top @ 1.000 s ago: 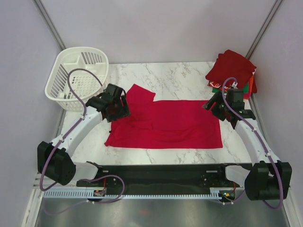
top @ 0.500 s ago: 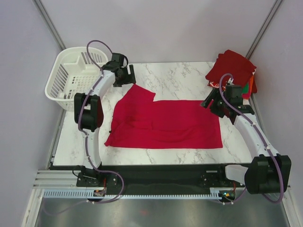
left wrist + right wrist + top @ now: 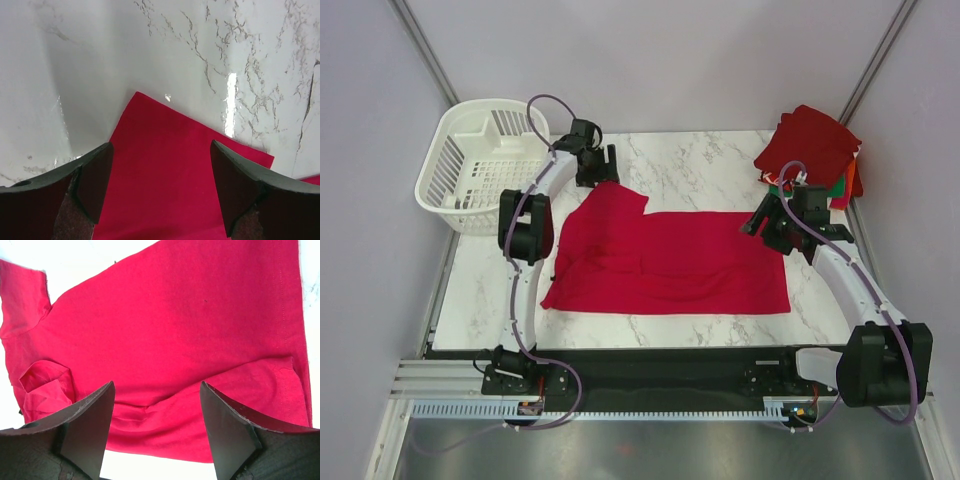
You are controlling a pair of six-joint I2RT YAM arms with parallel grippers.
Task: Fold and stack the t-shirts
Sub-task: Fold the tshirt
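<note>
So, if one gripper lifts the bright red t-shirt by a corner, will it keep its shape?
Probably floppy: the red t-shirt lies flat with a bunched fold, so it should drape from a pinch. Likely light: thin cloth. On the glossy table it may bunch when pushed.

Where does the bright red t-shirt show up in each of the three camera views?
Top external: bright red t-shirt spread flat mid-table.
Left wrist: one corner of it, bottom centre.
Right wrist: it fills most of the frame.
Shared landmark: white marble tabletop around it.
</note>
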